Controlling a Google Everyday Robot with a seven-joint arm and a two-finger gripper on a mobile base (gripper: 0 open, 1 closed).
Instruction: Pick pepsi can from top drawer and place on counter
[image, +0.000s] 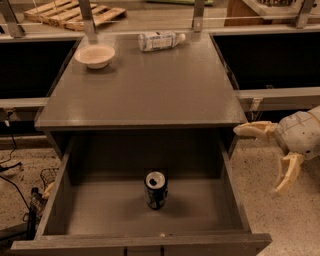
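The pepsi can (156, 190) stands upright on the floor of the open top drawer (100, 215), near the middle, silver top and pull tab facing up. The grey counter (145, 85) lies above and behind the drawer. My gripper (262, 160) is at the right, outside the drawer and beside the counter's front right corner, well apart from the can. Its two pale fingers (255, 130) are spread wide and hold nothing.
A white bowl (95, 55) sits at the counter's back left. A clear plastic bottle with a white label (159, 41) lies on its side at the back. Black recesses flank the counter. A wooden pallet (75, 15) lies behind. Cables lie on the speckled floor at left.
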